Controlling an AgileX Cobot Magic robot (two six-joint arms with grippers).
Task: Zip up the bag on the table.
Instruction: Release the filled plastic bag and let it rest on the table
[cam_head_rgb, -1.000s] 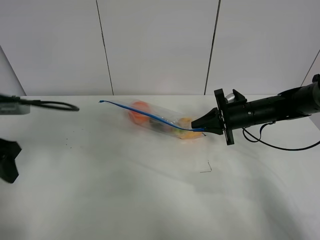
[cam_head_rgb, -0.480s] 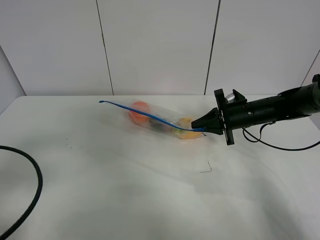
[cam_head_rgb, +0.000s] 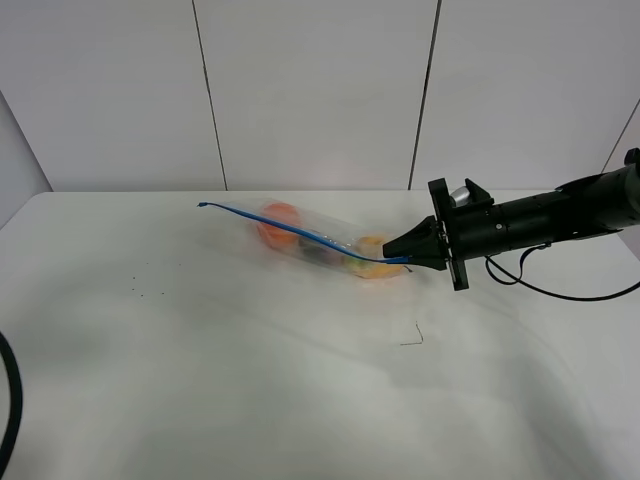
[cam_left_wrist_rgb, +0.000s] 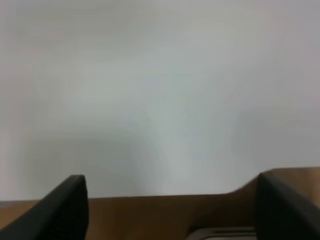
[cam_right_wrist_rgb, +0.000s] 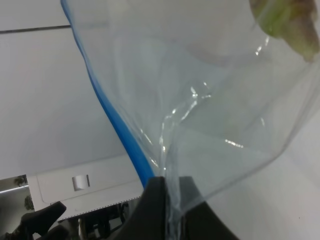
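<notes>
The clear bag (cam_head_rgb: 315, 240) lies on the white table (cam_head_rgb: 250, 380) at mid-back, its blue zipper strip (cam_head_rgb: 290, 232) running from far left to near right. An orange (cam_head_rgb: 278, 222) and a yellow pear (cam_head_rgb: 372, 247) show through it; the eggplant is only a dark blur. My right gripper (cam_head_rgb: 402, 258) is shut on the right end of the bag at the zipper. In the right wrist view my right gripper (cam_right_wrist_rgb: 167, 197) pinches the plastic beside the blue strip (cam_right_wrist_rgb: 120, 132). My left gripper (cam_left_wrist_rgb: 172, 210) is open and empty, facing a blank white surface, and is out of the exterior view.
A small bent dark wire (cam_head_rgb: 412, 338) lies on the table in front of the right gripper. A black cable (cam_head_rgb: 8, 400) curves in at the left front edge. Tiny dark specks (cam_head_rgb: 140, 291) mark the left side. A white panelled wall (cam_head_rgb: 320, 90) stands behind.
The left arm has pulled out of the exterior view to the left, with only a bit of its cable left. The right gripper and the bag have not moved.
</notes>
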